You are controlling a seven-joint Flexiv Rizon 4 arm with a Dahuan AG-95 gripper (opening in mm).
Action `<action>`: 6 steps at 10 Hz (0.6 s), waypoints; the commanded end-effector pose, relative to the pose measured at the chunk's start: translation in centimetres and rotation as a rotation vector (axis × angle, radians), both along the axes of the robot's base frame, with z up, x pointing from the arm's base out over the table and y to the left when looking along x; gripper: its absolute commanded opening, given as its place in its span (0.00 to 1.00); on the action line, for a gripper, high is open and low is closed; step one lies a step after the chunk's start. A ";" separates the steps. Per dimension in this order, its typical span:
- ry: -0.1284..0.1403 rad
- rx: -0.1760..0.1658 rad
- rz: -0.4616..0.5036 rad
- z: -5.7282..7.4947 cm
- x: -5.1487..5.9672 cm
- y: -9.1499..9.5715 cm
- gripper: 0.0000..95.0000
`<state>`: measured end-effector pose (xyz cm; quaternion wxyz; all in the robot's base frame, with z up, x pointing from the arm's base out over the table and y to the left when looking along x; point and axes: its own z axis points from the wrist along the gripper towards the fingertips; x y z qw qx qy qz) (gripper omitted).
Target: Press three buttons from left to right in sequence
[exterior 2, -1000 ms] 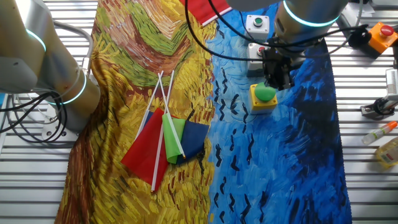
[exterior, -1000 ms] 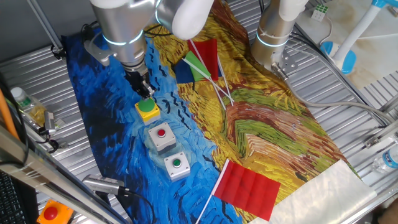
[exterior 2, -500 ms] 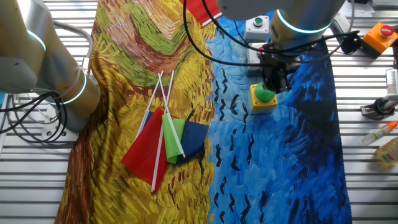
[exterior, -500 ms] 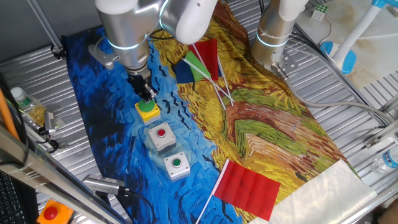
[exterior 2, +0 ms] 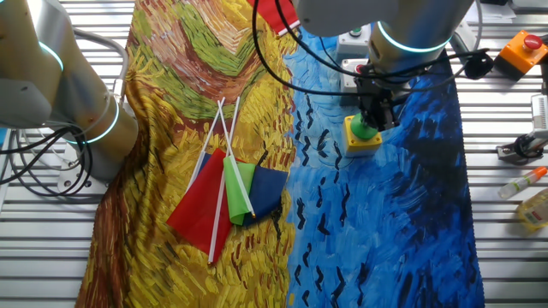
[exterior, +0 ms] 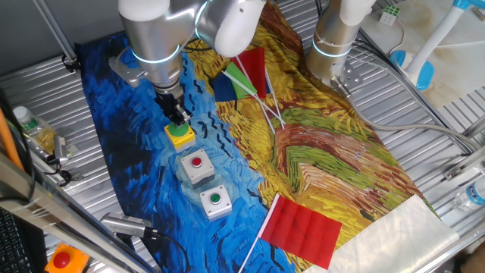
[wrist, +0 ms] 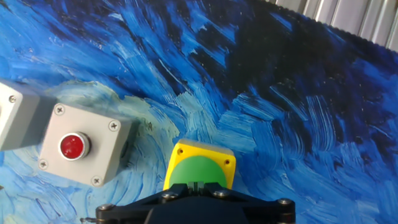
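1. Slatted metal table (exterior: 424,133), mostly draped by a painted blue-and-yellow cloth (exterior: 318,152).
2. On cloth: yellow button box (exterior: 180,135), two grey button boxes (exterior: 197,167), small flags (exterior 2: 224,190), red flag (exterior: 301,227).
3. Orange box (exterior 2: 522,50) on bare slats.

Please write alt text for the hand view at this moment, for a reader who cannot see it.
Seen from the hand camera, the gripper sits right above the yellow button box with its big green dome cap, on a blue painted cloth. To its left stands a grey box with a small red button; another grey box is cut off at the left edge.
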<state>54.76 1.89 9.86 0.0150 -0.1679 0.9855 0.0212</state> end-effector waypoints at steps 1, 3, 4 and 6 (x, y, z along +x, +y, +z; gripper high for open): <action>-0.002 0.000 0.001 -0.3 0.1 0.0 0.00; -0.004 0.000 0.000 -0.5 0.1 0.0 0.00; -0.004 0.000 0.000 -0.5 0.1 0.0 0.00; -0.002 -0.003 -0.002 -0.7 0.1 0.0 0.00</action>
